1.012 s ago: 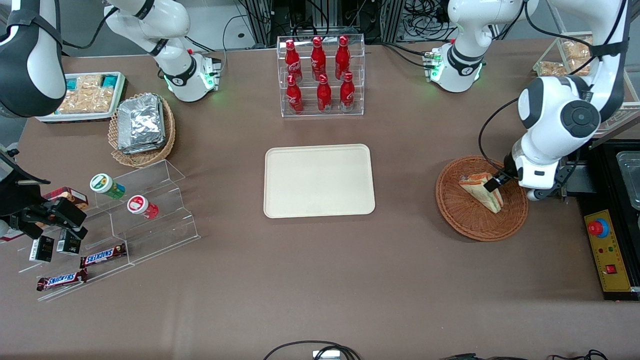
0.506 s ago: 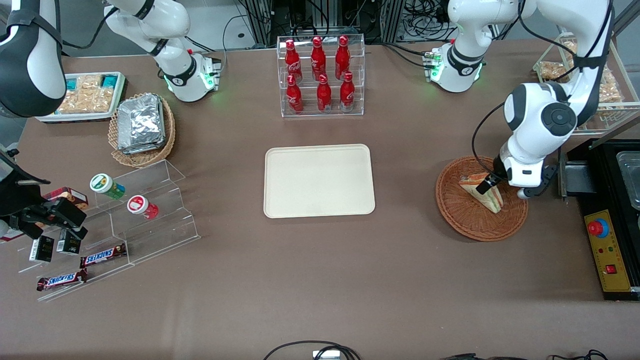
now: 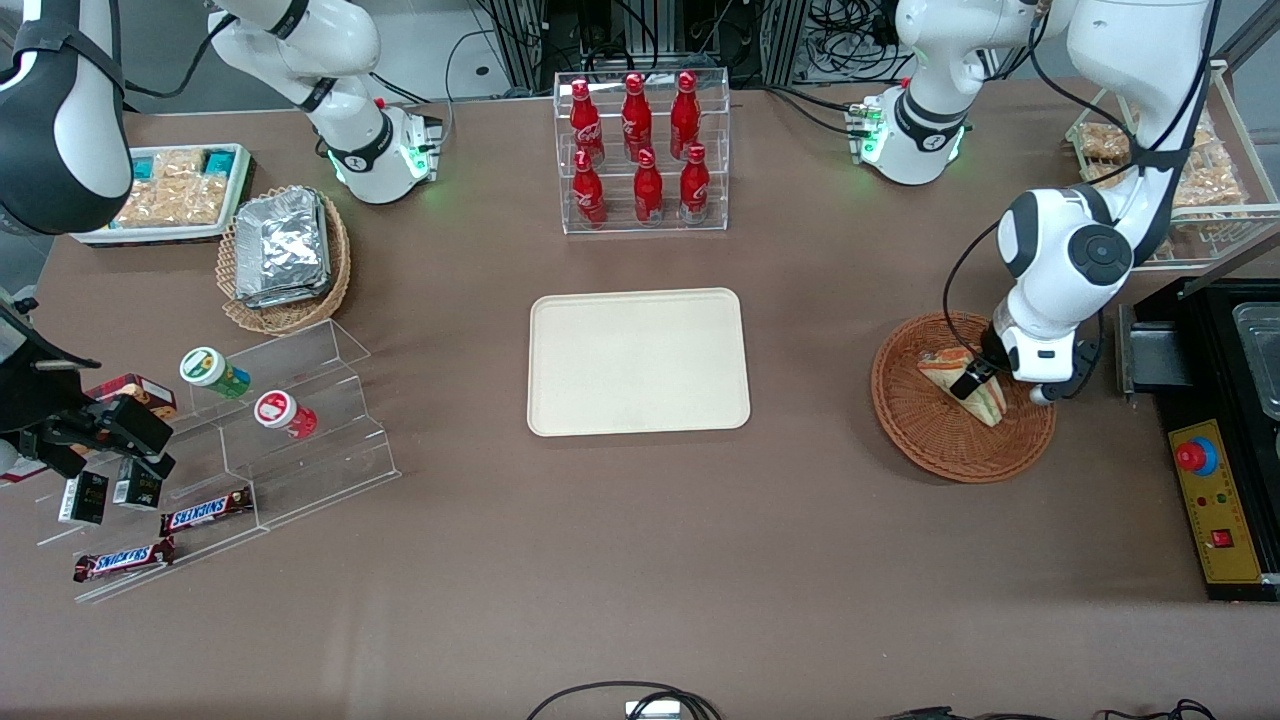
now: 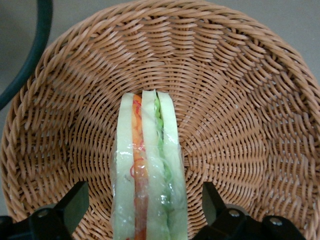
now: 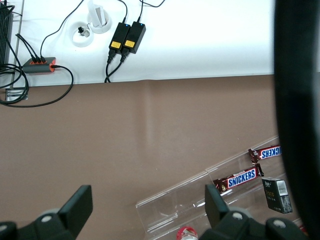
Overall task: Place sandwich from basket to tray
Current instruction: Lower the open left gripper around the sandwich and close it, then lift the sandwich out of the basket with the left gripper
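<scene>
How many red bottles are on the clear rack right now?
6: three on the rack's upper step, three on the lower step nearer the front camera. None looks hidden.

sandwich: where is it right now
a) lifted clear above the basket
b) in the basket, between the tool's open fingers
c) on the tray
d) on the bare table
b: the sandwich stands on edge in the basket, with the tool low around it, one finger on each side with gaps showing; the tray holds nothing.
</scene>
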Available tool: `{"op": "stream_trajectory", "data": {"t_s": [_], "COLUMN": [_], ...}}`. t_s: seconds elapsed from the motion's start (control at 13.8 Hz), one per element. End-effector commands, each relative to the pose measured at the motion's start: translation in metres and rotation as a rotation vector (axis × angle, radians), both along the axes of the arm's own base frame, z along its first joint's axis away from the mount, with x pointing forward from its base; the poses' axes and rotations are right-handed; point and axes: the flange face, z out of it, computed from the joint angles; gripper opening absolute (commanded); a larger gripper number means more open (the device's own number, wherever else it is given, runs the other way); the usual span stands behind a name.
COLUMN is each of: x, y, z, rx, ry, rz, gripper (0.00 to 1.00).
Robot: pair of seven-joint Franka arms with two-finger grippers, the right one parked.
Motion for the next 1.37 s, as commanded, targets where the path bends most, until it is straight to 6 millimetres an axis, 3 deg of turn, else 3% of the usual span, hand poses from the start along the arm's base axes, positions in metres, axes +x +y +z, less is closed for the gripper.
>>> {"op": "stream_trajectory", "data": {"t_s": [0.0, 0.14, 0.29, 0.36, 0.43, 0.51, 0.72, 0.87, 1.3], "x": [-0.001, -0.001, -0.002, -0.003, -0.004, -0.004, -0.005, -0.002, 0.009], "y": [-0.001, -0.004, -0.003, -0.004, -0.006, -0.006, -0.007, -0.007, -0.008], "z": [-0.002, -0.005, -0.008, -0.012, -0.015, -0.016, -0.022, -0.011, 0.065], "rx": [-0.001, -0.002, -0.002, -0.002, -0.002, 0.0, 0.0, 0.001, 0.029], "ry": [-0.014, -0.008, -0.004, 0.004, 0.01, 0.013, 0.024, 0.01, 0.038], "rz": [0.046, 0.05, 0.052, 0.05, 0.049, 0.045, 0.039, 0.04, -0.072], "gripper": [1.0, 1.0, 0.92, 0.72, 0.23, 0.0, 0.0, 0.0, 0.0]}}
